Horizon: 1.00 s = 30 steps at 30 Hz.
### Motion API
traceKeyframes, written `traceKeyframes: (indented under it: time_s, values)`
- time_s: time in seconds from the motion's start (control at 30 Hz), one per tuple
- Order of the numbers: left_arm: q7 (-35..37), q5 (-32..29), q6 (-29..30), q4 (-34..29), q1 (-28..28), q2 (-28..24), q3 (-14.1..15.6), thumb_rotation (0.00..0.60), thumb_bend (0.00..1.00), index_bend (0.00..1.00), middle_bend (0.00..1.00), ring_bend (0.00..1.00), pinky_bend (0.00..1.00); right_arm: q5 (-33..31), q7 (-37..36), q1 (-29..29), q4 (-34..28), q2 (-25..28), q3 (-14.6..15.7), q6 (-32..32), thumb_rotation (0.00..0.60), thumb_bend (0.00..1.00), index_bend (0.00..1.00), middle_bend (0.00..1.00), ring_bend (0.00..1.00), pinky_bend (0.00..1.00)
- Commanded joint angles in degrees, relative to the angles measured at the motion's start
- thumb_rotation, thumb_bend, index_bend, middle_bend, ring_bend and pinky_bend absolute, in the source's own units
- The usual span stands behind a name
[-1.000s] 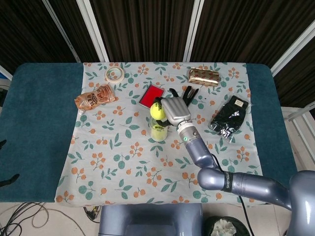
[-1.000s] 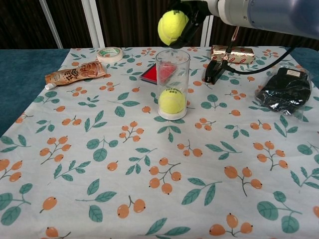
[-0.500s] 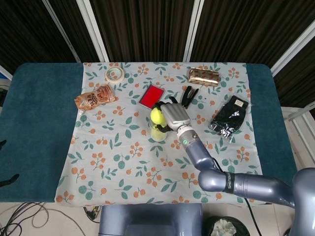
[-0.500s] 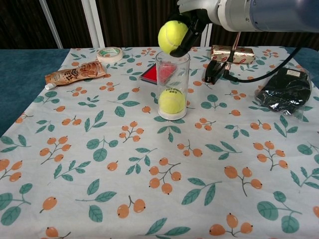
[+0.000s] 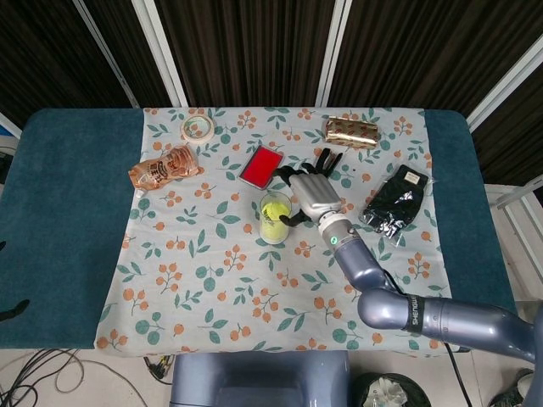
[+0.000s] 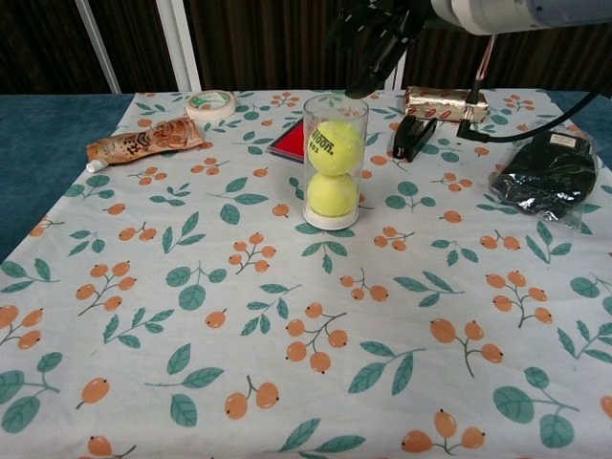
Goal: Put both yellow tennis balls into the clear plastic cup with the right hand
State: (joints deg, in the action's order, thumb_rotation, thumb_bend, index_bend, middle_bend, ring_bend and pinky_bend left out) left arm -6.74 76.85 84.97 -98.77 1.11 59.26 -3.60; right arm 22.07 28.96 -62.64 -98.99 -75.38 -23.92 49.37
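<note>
The clear plastic cup [image 6: 334,161] stands upright on the floral cloth near the table's middle. Two yellow tennis balls are stacked inside it: the upper ball [image 6: 334,147] sits on the lower ball [image 6: 331,194]. From the head view the cup [image 5: 274,218] shows the yellow of the balls from above. My right hand [image 6: 376,36] hovers just above and behind the cup's rim, its fingers spread and empty. In the head view the right hand [image 5: 316,194] sits right of the cup. My left hand's fingertips are visible at the left edge of the head view.
A red card [image 5: 261,165] lies behind the cup, a black clip [image 6: 413,138] to its right. A gold packet [image 5: 351,131], black gloves bag [image 5: 395,198], tape roll [image 5: 198,128] and brown snack pouch [image 5: 164,167] lie around the cloth.
The ball that my right hand held over the cup has dropped in and rests on the first ball. The hand has let go, spread its fingers and moved back to the right.
</note>
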Motion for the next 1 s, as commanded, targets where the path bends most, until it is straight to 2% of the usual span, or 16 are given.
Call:
traceKeyframes:
  time_s: [0.03,0.2,0.33,0.5,0.53,0.57,0.63,0.8,1.0]
  values:
    - [-0.15,0.04,-0.1,-0.03,0.08,0.07,0.04,0.6,0.04,0.13,0.0,0.0,0.01,5.37,-1.09,2.71,-1.77,3.13,1.18,2.37,0.6,0.34,0.19,0.15,0.18,0.0]
    - [-0.24,0.03,-0.35,-0.16,0.1,0.0,0.2,0.6,0.04,0.13,0.0,0.0,0.01,20.74,-5.55,10.91,-5.56,9.35,5.78,5.3,0.6,0.34,0.16,0.14,0.18,0.0]
    - [-0.25,0.33,0.18,-0.29,-0.03,0.0,0.14,0.6,0.04,0.11,0.0,0.0,0.01,31.13,-10.06,18.62,-7.89,14.03,10.74,8.82,0.6,0.34,0.06,0.11,0.17,0.0]
    - [-0.98,0.27,0.81,-0.13,-0.23,0.53,0.07,0.6,0.04,0.11,0.0,0.0,0.01,44.64,-14.54,28.96,-8.37,17.22,18.25,17.71,0.6,0.34,0.05,0.1,0.15,0.0]
    - [-1.1,0.15,0.77,-0.15,-0.23,0.56,0.07,0.6,0.04,0.11,0.0,0.0,0.01,45.96,-14.98,29.92,-8.29,17.33,18.92,18.79,0.6,0.34,0.05,0.1,0.15,0.0]
    - [-1.41,-0.13,0.65,-0.24,-0.22,0.6,0.06,0.6,0.04,0.11,0.0,0.0,0.01,49.51,-16.19,33.14,-7.71,17.64,21.31,22.07,0.6,0.34,0.05,0.1,0.14,0.0]
    - [-1.8,-0.2,0.62,-0.4,-0.18,0.65,0.05,0.6,0.04,0.1,0.0,0.0,0.01,53.88,-17.94,36.89,-6.35,17.64,23.97,26.01,0.6,0.34,0.05,0.1,0.14,0.0]
    - [-2.28,0.14,0.49,-0.4,-0.09,0.73,0.27,0.6,0.04,0.1,0.0,0.0,0.01,59.77,-20.28,44.2,-2.39,16.08,27.76,34.29,0.6,0.34,0.05,0.09,0.12,0.0]
    - [-2.84,0.18,0.36,-0.33,0.02,1.02,0.35,0.6,0.04,0.1,0.0,0.0,0.01,62.46,-20.38,50.16,0.74,14.05,29.7,40.67,0.6,0.34,0.05,0.08,0.09,0.0]
